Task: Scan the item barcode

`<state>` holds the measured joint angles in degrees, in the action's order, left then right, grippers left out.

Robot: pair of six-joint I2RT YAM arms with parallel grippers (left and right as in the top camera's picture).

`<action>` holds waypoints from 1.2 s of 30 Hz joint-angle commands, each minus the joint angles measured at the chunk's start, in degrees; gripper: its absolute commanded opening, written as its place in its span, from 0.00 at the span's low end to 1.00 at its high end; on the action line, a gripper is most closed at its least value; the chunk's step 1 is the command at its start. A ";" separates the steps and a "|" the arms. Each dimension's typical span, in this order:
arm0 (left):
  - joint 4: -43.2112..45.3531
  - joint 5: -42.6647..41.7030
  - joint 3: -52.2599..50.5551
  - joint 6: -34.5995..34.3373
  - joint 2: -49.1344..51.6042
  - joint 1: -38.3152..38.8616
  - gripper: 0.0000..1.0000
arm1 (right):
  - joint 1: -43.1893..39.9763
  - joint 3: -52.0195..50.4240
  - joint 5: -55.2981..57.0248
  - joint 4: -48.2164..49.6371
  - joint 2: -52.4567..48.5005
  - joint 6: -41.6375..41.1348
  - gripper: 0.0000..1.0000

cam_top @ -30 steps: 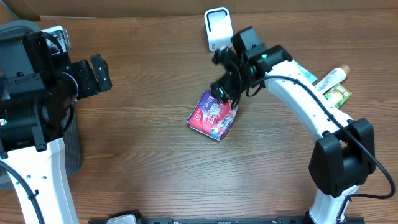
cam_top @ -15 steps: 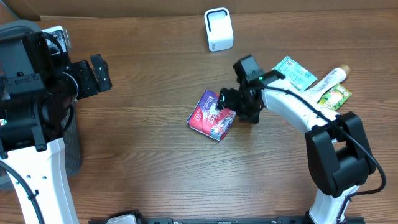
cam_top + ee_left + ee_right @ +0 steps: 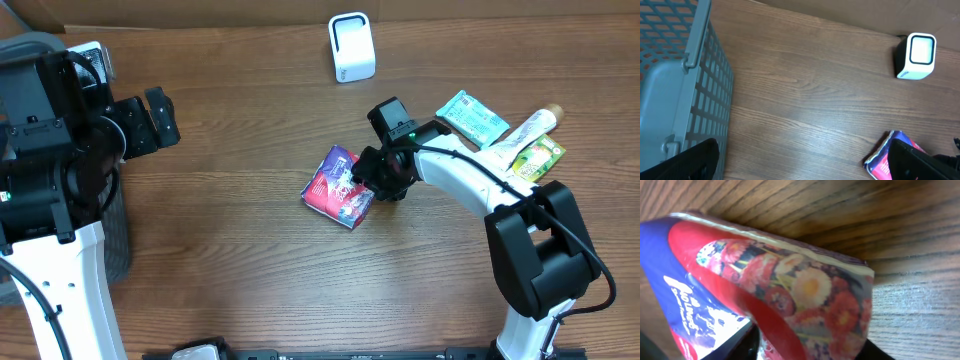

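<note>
1. Since a second ago, the right arm (image 3: 470, 175) has swung down from beside the scanner (image 3: 351, 47) to the pack (image 3: 335, 190). It now reaches left, low over the table (image 3: 250, 270).
2. At the left edge, the left arm (image 3: 50, 150) stands next to a grey basket (image 3: 670, 75), and the left gripper (image 3: 158, 118) is spread wide and empty.
3. The pack lies mid-table. The right gripper (image 3: 372, 180) straddles its right edge with half-narrowed jaws; I cannot tell whether they clamp it.
4. The scanner stands upright at the far edge, well apart from the pack.
5. A sachet (image 3: 472, 116), a tube (image 3: 530, 127) and a green packet (image 3: 540, 157) lie beside the right arm.
</note>
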<state>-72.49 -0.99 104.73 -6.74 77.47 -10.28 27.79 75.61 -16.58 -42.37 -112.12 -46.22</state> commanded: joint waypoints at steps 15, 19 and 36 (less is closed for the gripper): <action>0.07 0.33 0.76 -0.11 0.13 -0.20 1.00 | -4.22 4.02 -3.23 1.75 0.90 46.27 0.50; 0.07 0.33 0.76 -0.11 0.13 -0.20 1.00 | -5.38 4.02 -2.99 2.10 0.90 55.52 0.59; 0.07 0.33 0.76 -0.11 0.13 -0.20 1.00 | -7.63 4.61 -15.39 -2.23 0.76 24.15 0.77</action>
<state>-72.49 -0.99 104.73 -6.74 77.49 -10.28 18.24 81.30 -31.73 -44.91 -112.12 -15.64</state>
